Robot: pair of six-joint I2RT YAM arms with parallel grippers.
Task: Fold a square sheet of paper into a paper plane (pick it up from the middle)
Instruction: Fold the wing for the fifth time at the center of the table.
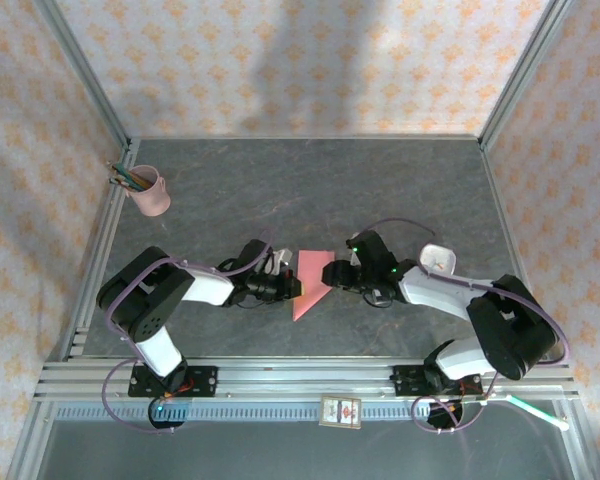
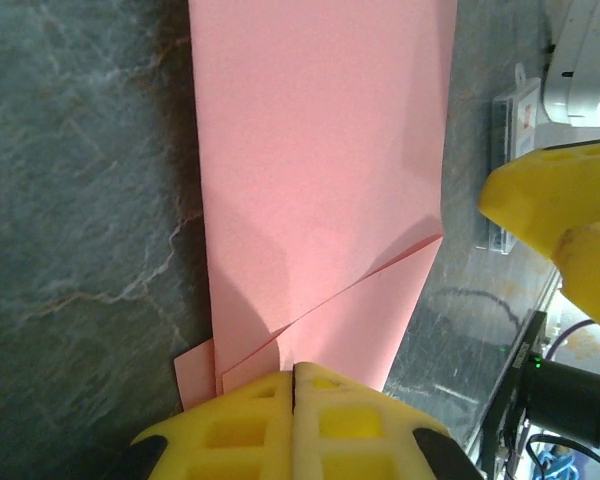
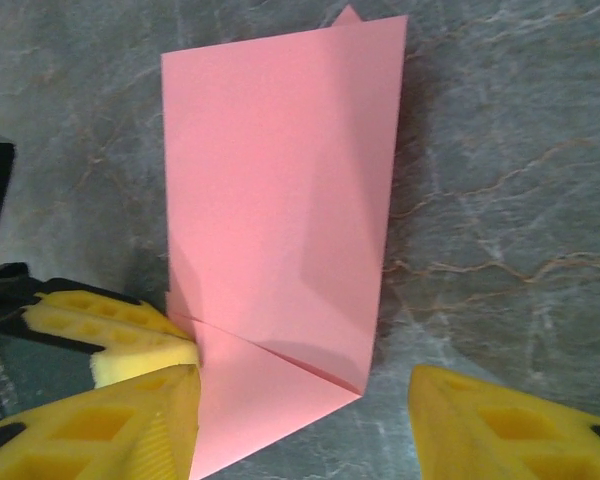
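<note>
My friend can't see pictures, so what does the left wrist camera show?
A folded salmon-pink sheet of paper lies flat on a dark grey table. The left tool, its yellow fingers shut together, meets the paper's near edge at the bottom. The right tool, yellow too, pokes in from the right.

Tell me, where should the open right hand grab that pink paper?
Probably the right edge of the paper, beside the diagonal fold, coming low from the right: it lies nearly flat, and the left hand pinches the left side.

Overhead; wrist close-ups, likely same paper (image 1: 312,275)
</note>
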